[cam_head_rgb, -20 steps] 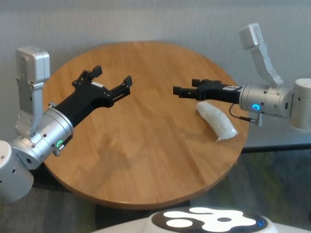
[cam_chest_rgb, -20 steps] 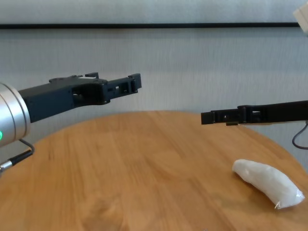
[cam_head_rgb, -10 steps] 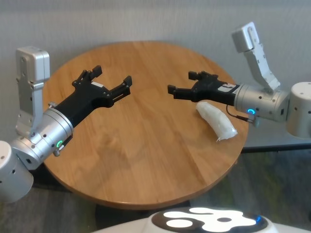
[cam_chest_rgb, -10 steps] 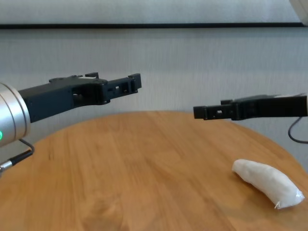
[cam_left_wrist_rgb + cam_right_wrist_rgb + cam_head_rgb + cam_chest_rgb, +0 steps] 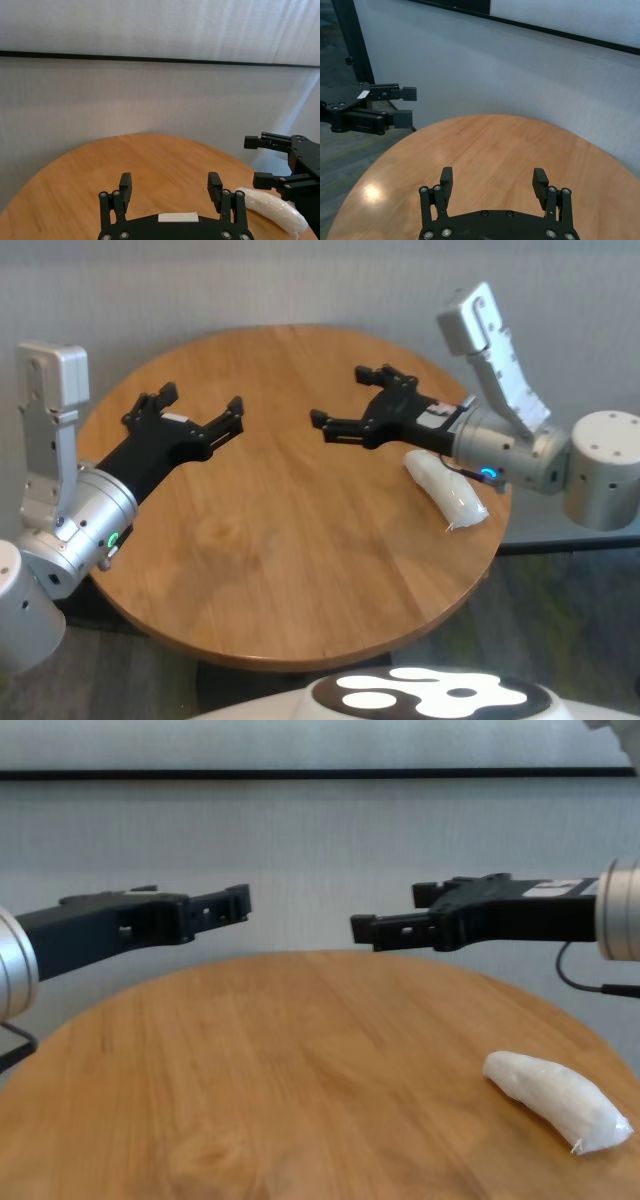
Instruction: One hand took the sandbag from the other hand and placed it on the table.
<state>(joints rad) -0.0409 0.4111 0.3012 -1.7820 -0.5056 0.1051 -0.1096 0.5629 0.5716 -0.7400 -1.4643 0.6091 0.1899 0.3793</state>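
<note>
Sandbag (image 5: 446,492) diagonal, tied end near-right

The head camera is looking down on the whole table (image 5: 300,570); the chest camera is sighting low across its top. Each wrist camera is peering close over its own fingers, catching the opposite gripper; all are sharing the tabletop.

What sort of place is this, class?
Probably an office or lab room set up for robot trials: a round wooden table bearing only a sandbag, a plain grey wall, and grey flooring.
</note>
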